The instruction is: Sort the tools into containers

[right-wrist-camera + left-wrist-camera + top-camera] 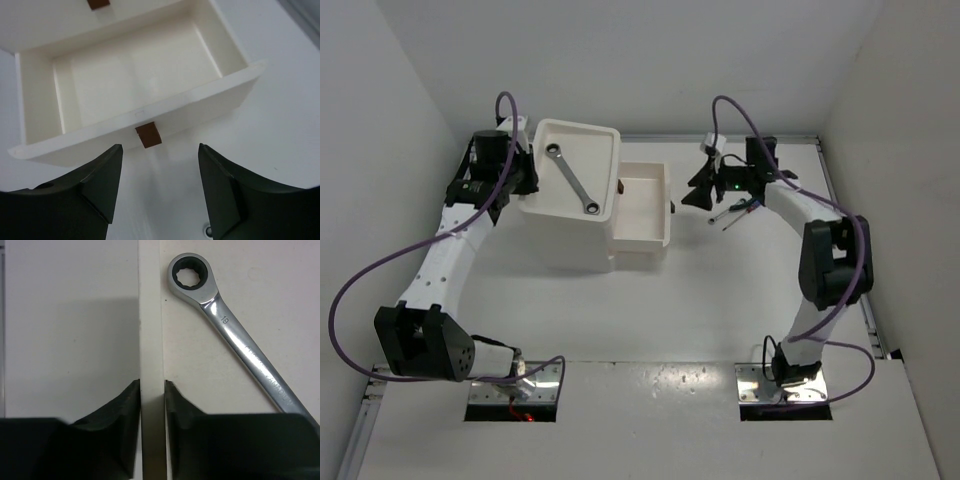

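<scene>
The white drawer unit [565,235] stands at the left middle. One silver wrench [571,178] lies in its tray top; the left wrist view shows it too [235,340]. My left gripper [528,183] is shut on the tray's left rim [151,315], one finger on each side [152,385]. One drawer [645,210] is pulled out to the right and is empty [135,65]. My right gripper [692,196] is open and empty [160,155], just in front of the drawer's brown handle [148,135]. A thin screwdriver and what looks like a small wrench lie beside the right wrist. Pliers are out of view.
A second brown handle [620,186] shows on the unit's right face above the open drawer, and in the right wrist view [98,3]. White walls close in the table at left, back and right. A metal rail [855,270] runs along the right edge.
</scene>
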`<state>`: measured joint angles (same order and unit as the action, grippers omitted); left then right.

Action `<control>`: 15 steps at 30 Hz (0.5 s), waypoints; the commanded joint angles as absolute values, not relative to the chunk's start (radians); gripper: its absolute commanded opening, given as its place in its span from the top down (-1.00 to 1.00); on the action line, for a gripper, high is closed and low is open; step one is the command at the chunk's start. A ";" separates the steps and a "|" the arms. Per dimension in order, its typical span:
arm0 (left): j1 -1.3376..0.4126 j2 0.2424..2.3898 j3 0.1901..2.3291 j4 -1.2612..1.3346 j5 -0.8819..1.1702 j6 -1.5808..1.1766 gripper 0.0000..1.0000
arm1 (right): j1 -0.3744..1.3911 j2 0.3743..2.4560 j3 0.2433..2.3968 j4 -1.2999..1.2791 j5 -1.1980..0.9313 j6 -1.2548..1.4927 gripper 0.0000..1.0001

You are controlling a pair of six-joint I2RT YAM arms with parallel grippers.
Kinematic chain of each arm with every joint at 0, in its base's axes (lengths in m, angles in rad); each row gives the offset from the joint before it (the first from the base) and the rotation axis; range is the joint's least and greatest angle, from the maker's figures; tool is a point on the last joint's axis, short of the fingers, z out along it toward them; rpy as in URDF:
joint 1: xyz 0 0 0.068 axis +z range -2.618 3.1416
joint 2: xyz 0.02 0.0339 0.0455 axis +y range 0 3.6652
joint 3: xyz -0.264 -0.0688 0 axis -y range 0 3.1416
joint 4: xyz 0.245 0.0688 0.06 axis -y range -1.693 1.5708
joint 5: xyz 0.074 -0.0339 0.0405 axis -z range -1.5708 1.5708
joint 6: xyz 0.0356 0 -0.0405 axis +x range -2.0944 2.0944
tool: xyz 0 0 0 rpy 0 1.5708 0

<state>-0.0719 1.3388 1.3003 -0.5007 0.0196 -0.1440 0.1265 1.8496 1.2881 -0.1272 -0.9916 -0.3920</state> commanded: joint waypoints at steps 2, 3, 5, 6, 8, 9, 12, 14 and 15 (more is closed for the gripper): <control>-0.063 1.325 1.374 -0.563 0.097 -0.164 0.15 | 0.045 1.721 1.267 0.000 -0.997 -0.203 -0.25; -0.063 1.325 1.387 -0.563 0.097 -0.164 0.02 | 0.035 1.703 1.258 0.000 -0.973 -0.168 -0.25; -0.063 1.316 1.437 -0.563 0.097 -0.152 -0.38 | 0.025 1.655 1.258 -0.064 -0.867 -0.109 -0.25; -0.063 1.316 1.456 -0.552 0.097 -0.152 -0.52 | 0.015 1.642 1.258 -0.093 -0.821 -0.089 -0.25; -0.063 1.316 1.526 -0.543 0.081 -0.141 -0.83 | 0.006 1.617 1.258 -0.191 -0.694 -0.057 -0.23; -0.063 1.307 1.554 -0.543 0.068 -0.141 -0.87 | 0.006 1.588 1.258 -0.211 -0.669 -0.043 -0.20; -0.063 1.307 1.655 -0.543 0.049 -0.141 -0.98 | -0.034 1.519 1.189 -0.216 -0.585 0.011 -0.29; -0.063 1.287 1.695 -0.543 0.037 -0.141 -0.98 | -0.057 1.438 1.154 -0.190 -0.497 0.128 -0.32; -0.063 1.287 1.707 -0.543 0.019 -0.165 -0.98 | -0.057 1.419 1.140 -0.174 -0.407 0.197 -0.29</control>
<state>-0.0700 1.3308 1.6444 -0.5667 0.0540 -0.1417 -0.0315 1.5085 1.1698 -0.1890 -0.6113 0.0105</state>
